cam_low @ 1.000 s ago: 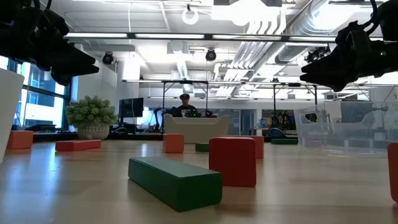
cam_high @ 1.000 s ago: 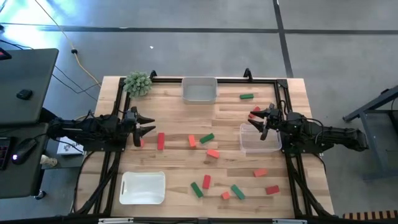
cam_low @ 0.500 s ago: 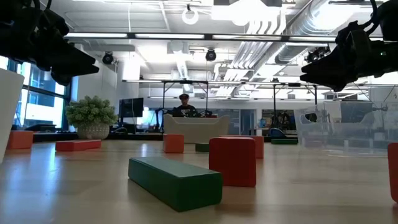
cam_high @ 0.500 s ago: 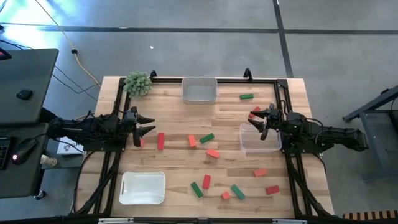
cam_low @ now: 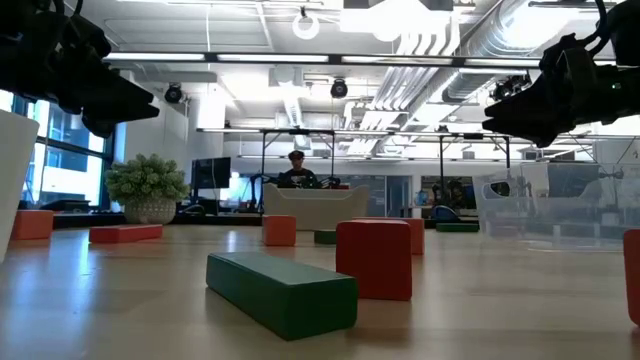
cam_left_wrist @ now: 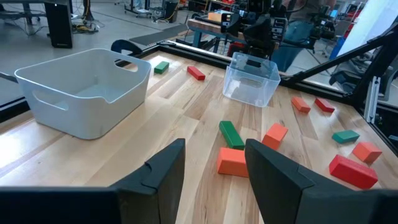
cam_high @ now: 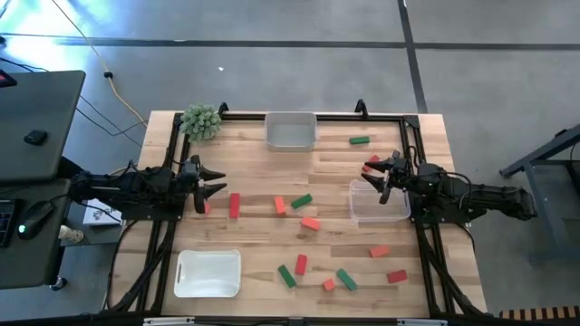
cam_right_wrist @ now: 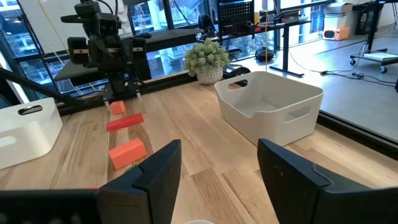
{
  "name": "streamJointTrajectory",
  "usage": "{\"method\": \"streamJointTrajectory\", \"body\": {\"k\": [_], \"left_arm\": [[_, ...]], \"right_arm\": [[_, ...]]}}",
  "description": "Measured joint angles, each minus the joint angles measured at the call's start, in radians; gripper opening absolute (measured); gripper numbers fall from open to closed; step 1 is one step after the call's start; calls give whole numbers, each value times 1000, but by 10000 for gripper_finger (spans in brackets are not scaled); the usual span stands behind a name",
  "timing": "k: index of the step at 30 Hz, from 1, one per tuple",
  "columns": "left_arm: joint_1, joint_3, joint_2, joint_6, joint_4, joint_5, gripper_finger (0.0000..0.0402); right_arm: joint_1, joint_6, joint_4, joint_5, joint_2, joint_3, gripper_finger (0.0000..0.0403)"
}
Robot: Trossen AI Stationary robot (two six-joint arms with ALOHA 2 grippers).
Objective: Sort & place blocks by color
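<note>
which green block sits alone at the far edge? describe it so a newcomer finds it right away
Start in the high view at the grey bin against the table's far edge, then move toward the right arm's side. The lone green block lies flat there on bare wood, beyond the clear bin. Every other green block sits mid-table or at the near edge, with red or orange blocks close by.

Green plant ball at the wooden table's far-left corner.

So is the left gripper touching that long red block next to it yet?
Apart. The high view shows bare wood between the left gripper, open and empty, and the long red block.
</note>
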Motion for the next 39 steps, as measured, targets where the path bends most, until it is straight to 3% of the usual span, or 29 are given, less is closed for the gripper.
{"method": "streamJointTrajectory", "body": {"k": [22,31,39], "left_arm": [[0,0,0,0,0,0,156],[0,0,0,0,0,0,156],[0,0,0,0,0,0,156]], "right_arm": [[0,1,4,3,0,0,202],[0,85,14,5,0,0,202],[0,142,13,84,0,42,209]]}}
